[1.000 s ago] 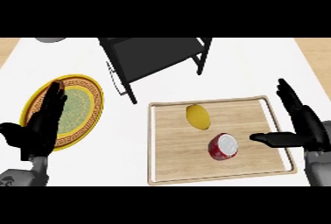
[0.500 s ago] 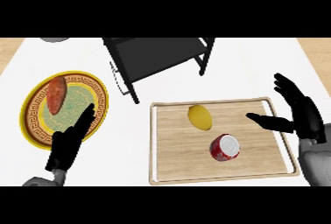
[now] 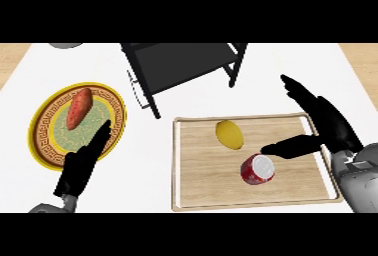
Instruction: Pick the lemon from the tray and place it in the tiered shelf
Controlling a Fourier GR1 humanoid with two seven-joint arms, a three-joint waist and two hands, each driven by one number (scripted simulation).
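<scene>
Lemon lies on wooden tray, untouched. Right hand open, empty, thumb near the red-white cup; reaching in could knock it. Left hand open, empty, over plate. Tiered shelf behind.

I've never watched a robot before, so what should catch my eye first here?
Probably the yellow lemon lying on the wooden tray beside a red and white cup, with the black right hand open above the tray's right side. Behind stands the black tiered shelf; at the left, a patterned plate carries a sweet potato.
</scene>
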